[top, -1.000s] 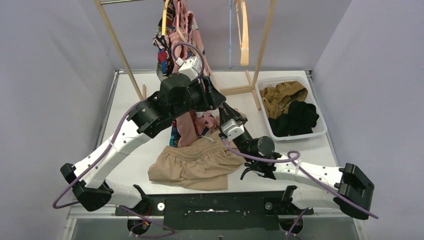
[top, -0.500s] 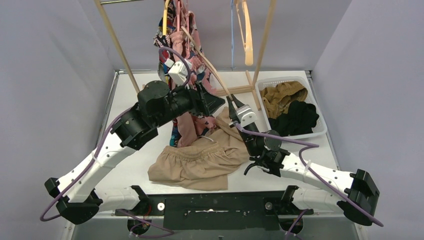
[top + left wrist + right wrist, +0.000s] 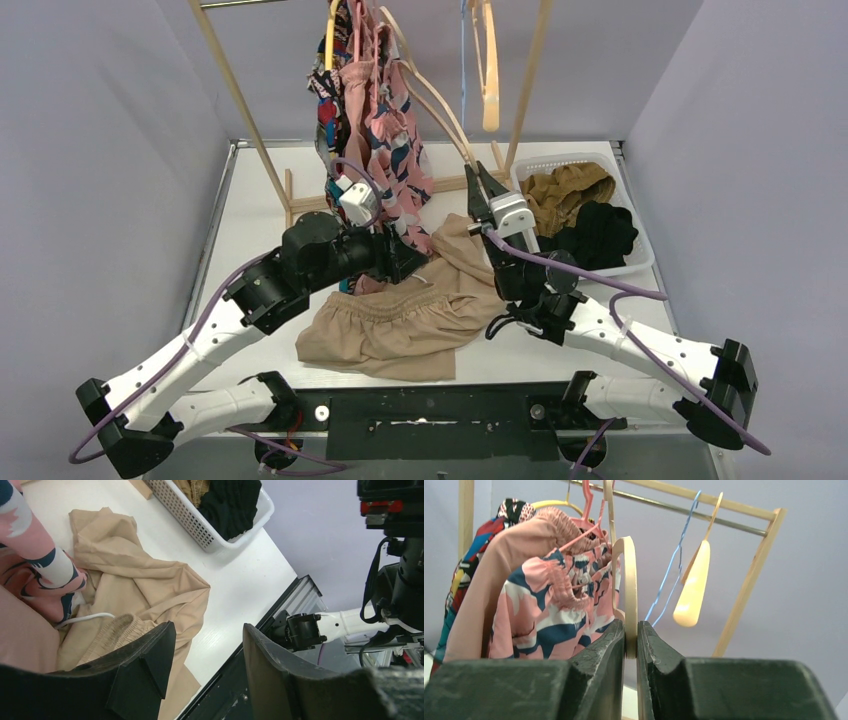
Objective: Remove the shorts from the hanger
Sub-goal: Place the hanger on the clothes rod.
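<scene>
Two arms reach out from the near edge of the table [image 3: 255, 235]. Closest to them lies one pair of beige shorts [image 3: 400, 325], crumpled flat on the tabletop. Just past its waistband, the left gripper [image 3: 207, 635] hovers with its jaws standing apart and nothing between them; the beige fabric and bare table show through the gap.

Farther in and to the right, the right gripper [image 3: 631, 630] points upward with its jaws pinched onto the lower end of a pale wooden hanger [image 3: 630, 570], which slants up to the rail. Beside that arm, at the right edge of the table, sits one white basket [image 3: 600, 268] holding two pairs: mustard-brown shorts [image 3: 570, 190] toward the back and black shorts [image 3: 595, 240] toward the front.

Farthest away stands the wooden rack [image 3: 749, 595]. Three pairs hang there in a bunch: pink floral-print shorts [image 3: 554, 615] just beside the gripped hanger, plain dusty pink shorts [image 3: 509, 570] next to them, and comic-print shorts [image 3: 461, 575] at the outside. Six hangers can be counted: the gripped one, a yellow hanger [image 3: 328, 40], two pink hangers [image 3: 586, 500], a blue wire hanger [image 3: 674, 565] and a second wooden hanger [image 3: 691, 590], the last two bare.
</scene>
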`<state>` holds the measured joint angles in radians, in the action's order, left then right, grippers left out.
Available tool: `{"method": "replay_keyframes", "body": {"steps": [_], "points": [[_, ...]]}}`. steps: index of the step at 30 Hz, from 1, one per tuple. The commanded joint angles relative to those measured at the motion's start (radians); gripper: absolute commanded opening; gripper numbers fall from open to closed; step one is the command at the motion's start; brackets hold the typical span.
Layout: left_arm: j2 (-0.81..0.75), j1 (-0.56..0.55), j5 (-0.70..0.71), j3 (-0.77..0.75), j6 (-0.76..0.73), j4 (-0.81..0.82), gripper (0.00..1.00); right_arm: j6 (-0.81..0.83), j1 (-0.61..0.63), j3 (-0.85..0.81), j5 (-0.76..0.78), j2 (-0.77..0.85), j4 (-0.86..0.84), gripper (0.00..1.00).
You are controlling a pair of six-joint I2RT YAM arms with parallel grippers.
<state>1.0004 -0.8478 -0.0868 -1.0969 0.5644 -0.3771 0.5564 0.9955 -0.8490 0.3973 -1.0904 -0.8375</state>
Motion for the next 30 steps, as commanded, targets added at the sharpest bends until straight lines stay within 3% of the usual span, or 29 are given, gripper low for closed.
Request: {"method": "replay_keyframes", "body": {"steps": [1,9,18,24,30], "points": [[-0.034,0.003,-0.012,0.002,-0.018,0.144,0.50,0.022,0.012,-0.068,-0.007,0.004,-0.119,0.00],[0.032,0.004,-0.032,0.023,-0.033,0.137,0.50,0.046,0.011,-0.130,0.028,-0.044,-0.240,0.00],[0.095,0.004,-0.059,0.023,-0.031,0.112,0.51,0.024,-0.037,-0.283,0.132,-0.213,-0.327,0.00],[0.089,0.005,-0.050,0.034,-0.040,0.097,0.51,-0.121,-0.117,-0.386,0.160,-0.294,-0.184,0.00],[0.070,0.006,-0.031,0.056,-0.047,0.093,0.52,-0.247,-0.154,-0.386,0.099,-0.301,-0.022,0.00]]}}
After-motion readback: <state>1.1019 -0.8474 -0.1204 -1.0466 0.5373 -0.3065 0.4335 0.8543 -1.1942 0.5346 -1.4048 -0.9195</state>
